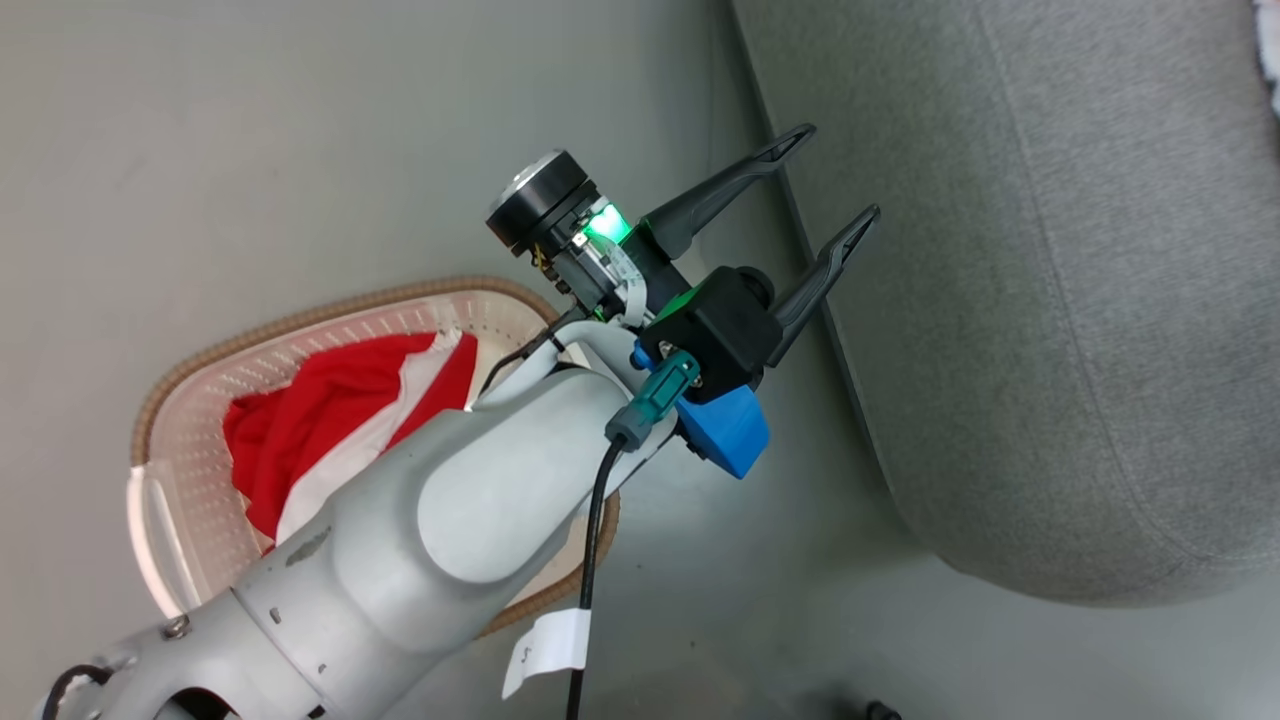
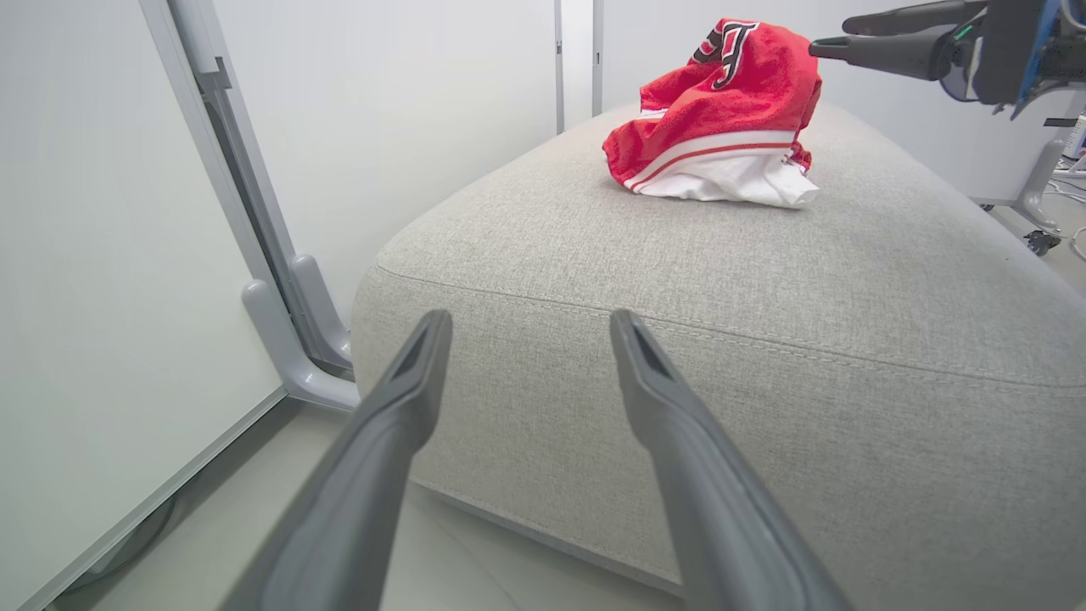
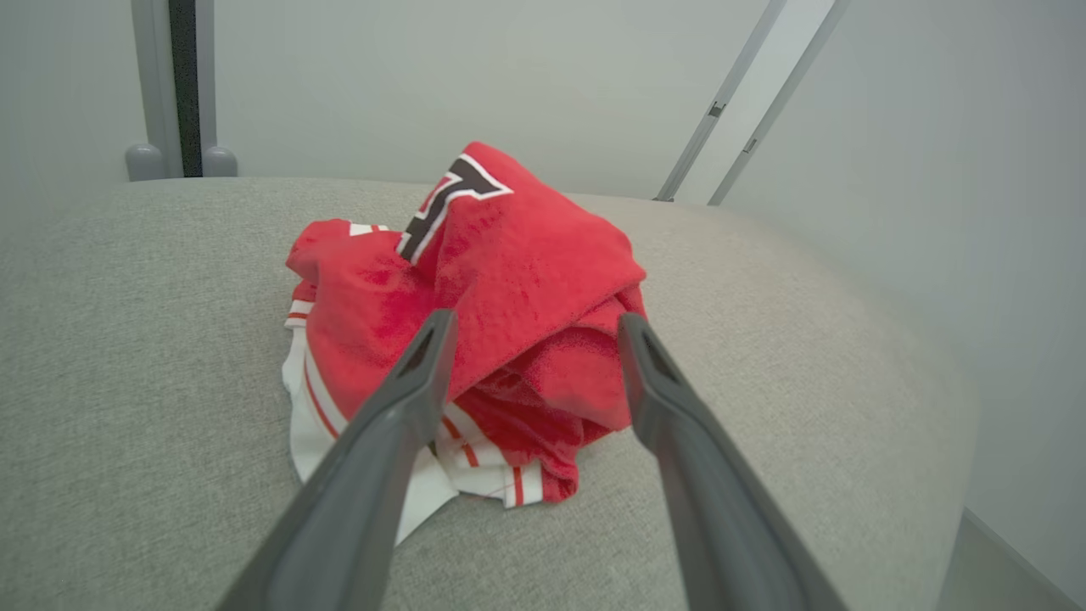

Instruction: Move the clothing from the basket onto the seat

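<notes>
One red garment point(image 1: 330, 410) with a white stripe lies in the cream basket point(image 1: 300, 320) on the floor, partly hidden behind my left forearm. My left gripper point(image 1: 835, 175) point(image 2: 530, 318) is open and empty, level with the side edge of the grey seat point(image 1: 1050, 300) point(image 2: 679, 280). A second red garment point(image 2: 721, 119) point(image 3: 526, 255) with white trim lies crumpled on top of the seat point(image 3: 127, 339). My right gripper point(image 3: 536, 321) point(image 2: 836, 38) hovers just above and beside that heap, with its jaws apart and nothing between them.
White wall panels with a grey metal post point(image 2: 280, 280) stand close behind the seat. Bare grey floor point(image 1: 300, 120) surrounds the basket. A stand's caster point(image 2: 1035, 242) is beyond the seat's far side. A cable with a white tag point(image 1: 545, 650) hangs off my left arm.
</notes>
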Controlling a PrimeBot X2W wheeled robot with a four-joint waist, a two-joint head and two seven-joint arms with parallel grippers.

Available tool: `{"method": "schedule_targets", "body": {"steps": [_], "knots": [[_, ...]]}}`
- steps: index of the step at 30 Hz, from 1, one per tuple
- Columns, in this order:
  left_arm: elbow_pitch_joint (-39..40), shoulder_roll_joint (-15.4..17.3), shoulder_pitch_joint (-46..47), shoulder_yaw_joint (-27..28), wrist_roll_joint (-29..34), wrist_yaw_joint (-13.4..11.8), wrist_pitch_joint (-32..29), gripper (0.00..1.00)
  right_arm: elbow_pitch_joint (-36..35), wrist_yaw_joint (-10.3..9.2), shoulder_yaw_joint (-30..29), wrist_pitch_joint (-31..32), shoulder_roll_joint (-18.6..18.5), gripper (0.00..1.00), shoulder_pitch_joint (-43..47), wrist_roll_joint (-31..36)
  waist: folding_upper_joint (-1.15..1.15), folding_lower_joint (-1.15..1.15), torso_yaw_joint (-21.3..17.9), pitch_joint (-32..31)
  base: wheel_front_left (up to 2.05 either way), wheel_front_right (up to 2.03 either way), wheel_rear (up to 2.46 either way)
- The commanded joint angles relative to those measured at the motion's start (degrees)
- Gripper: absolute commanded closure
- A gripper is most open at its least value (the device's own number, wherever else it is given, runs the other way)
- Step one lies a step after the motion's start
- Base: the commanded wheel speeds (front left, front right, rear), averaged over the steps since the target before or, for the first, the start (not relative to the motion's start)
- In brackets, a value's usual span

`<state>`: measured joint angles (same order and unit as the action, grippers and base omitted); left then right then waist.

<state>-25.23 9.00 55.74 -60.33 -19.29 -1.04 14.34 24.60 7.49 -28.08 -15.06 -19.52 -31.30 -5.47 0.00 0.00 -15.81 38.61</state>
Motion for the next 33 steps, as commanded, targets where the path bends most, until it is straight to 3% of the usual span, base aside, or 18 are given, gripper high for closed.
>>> {"method": "schedule_targets", "body": {"steps": [1, 7, 15, 25, 33], "knots": [[0.0, -0.2, -0.7, 0.3, -0.4, -0.4, 0.5, 0.0, -1.4, 0.01, -0.3, -0.2, 0.7, 0.0, 1.6, 0.7, 0.0, 0.0, 0.3, -2.5, 0.0, 0.0, 0.0], [1.0, -0.9, -4.2, 3.5, -1.6, -1.7, 0.9, 0.0, -10.7, 0.01, 0.1, -0.2, 2.5, 0.0, 6.6, 3.3, 0.0, 0.0, 2.4, -8.9, 0.0, 0.0, 0.0], [6.1, -0.2, -11.2, 11.7, -0.7, -3.7, 0.9, 0.0, -17.8, 0.01, 9.8, -0.2, 4.3, 0.0, 9.0, 3.4, 0.0, 0.0, 7.1, -15.9, 0.0, 0.0, 0.0], [10.6, -0.3, -20.1, 25.3, 1.9, -4.9, 0.9, 0.0, -18.2, 0.01, 22.3, -0.2, 5.5, 0.0, 8.8, 2.1, 0.0, 0.0, 13.2, -22.4, 0.0, 0.0, 0.0], [13.2, -1.1, -28.6, 36.5, 4.5, -4.1, 0.9, 0.0, -16.6, 0.01, 26.7, -0.2, 8.0, 0.0, 10.6, 1.5, 0.0, 0.0, 16.0, -27.2, 0.0, 0.0, 0.0]]}}
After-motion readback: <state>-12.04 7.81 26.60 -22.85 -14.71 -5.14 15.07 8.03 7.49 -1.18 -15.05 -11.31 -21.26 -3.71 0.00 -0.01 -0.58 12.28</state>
